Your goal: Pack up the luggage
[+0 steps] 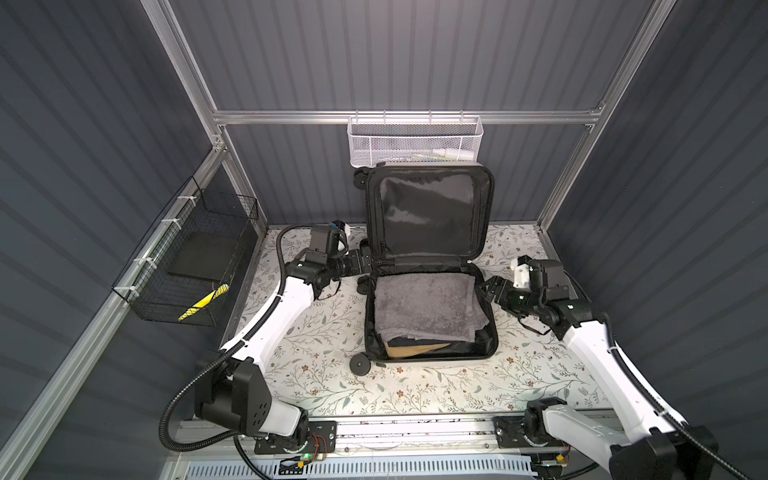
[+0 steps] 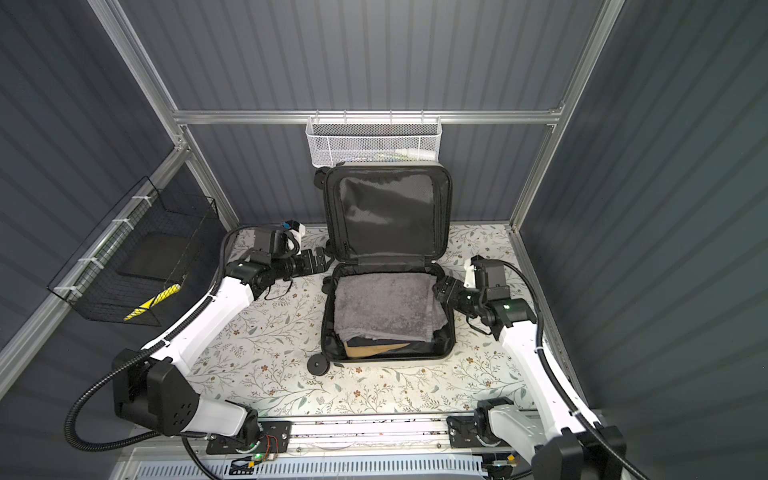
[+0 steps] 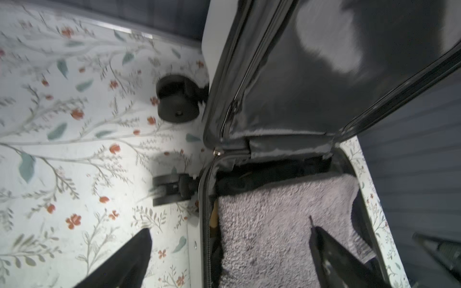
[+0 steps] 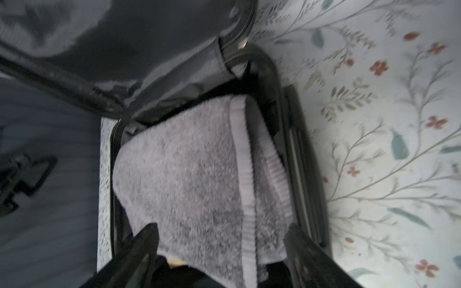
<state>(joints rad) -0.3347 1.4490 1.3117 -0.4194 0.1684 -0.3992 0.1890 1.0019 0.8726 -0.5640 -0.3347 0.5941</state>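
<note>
The luggage (image 1: 432, 358) (image 2: 386, 358) lies open mid-table, its black-lined lid (image 1: 428, 216) standing upright at the back. A folded grey towel (image 1: 428, 307) (image 2: 384, 307) fills the lower half, over a tan thing and a dark thing at the front. My left gripper (image 1: 365, 264) (image 2: 320, 259) is open at the hinge's left end. In the left wrist view it (image 3: 229, 228) straddles the zipper rim, one finger over the table, one over the towel (image 3: 274, 212). My right gripper (image 1: 486, 291) (image 2: 440, 291) is open at the right rim, above the towel's hemmed edge (image 4: 242, 162), holding nothing (image 4: 221, 227).
A white mesh basket (image 1: 413, 139) hangs on the back rail just above the lid. A black wire basket (image 1: 187, 266) on the left wall holds a flat black thing and a yellow-black striped thing (image 1: 203, 307). A floral cover (image 1: 415, 386) lies over the table. Black wheels (image 3: 177, 99) stick out on the case's left.
</note>
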